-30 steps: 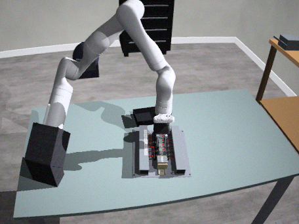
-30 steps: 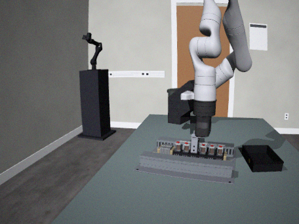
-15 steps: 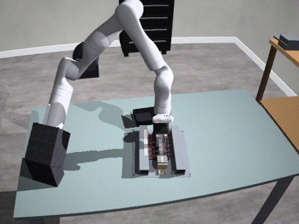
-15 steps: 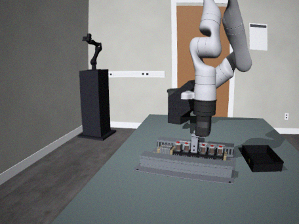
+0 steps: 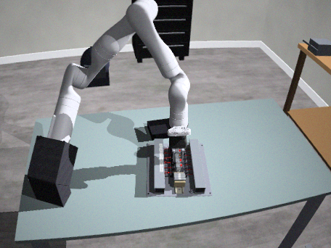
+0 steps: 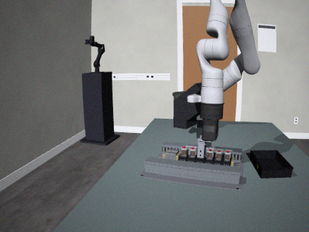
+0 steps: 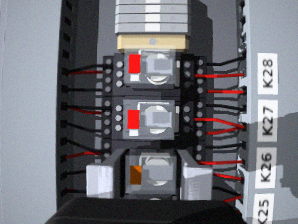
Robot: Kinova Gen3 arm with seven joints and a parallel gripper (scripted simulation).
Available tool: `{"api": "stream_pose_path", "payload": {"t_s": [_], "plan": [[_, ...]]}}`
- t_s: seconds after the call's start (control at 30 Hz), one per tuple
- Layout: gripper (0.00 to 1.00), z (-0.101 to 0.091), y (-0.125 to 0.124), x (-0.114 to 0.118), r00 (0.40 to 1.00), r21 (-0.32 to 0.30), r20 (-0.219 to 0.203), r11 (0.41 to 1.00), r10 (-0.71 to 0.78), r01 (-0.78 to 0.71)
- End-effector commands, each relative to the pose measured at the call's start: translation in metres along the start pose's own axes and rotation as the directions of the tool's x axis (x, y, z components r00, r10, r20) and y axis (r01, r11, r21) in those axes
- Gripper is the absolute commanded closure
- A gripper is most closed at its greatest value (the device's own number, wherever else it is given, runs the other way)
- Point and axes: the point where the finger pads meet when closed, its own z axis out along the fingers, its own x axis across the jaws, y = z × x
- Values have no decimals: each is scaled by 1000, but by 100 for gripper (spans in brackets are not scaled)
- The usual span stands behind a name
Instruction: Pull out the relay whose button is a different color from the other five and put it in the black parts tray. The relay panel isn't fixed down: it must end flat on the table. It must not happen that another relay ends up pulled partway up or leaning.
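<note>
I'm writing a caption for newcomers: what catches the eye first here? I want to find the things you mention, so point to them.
The pale jointed arm (image 5: 178, 92) (image 6: 212, 81), reaching down to the relay panel (image 5: 199, 163) (image 6: 193, 171). Up close, an orange button (image 7: 135, 175) stands out between the gripper's fingers, beyond two red ones (image 7: 133, 119). The black parts tray (image 5: 158, 127) (image 6: 276, 172) sits beside the panel.

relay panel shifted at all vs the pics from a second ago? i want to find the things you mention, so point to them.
No. In the exterior view the relay panel (image 5: 199, 163) (image 6: 193, 171) sits at the same spot, left of the black tray (image 5: 158, 130) (image 6: 276, 169).
</note>
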Motion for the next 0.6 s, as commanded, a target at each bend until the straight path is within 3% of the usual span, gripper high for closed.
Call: {"api": "stream_pose_path", "payload": {"t_s": [0.0,0.57], "plan": [[100,-1,0,0,1000,1,8,1000,0,0],[100,-1,0,-1,1000,1,-16,1000,0,0]]}}
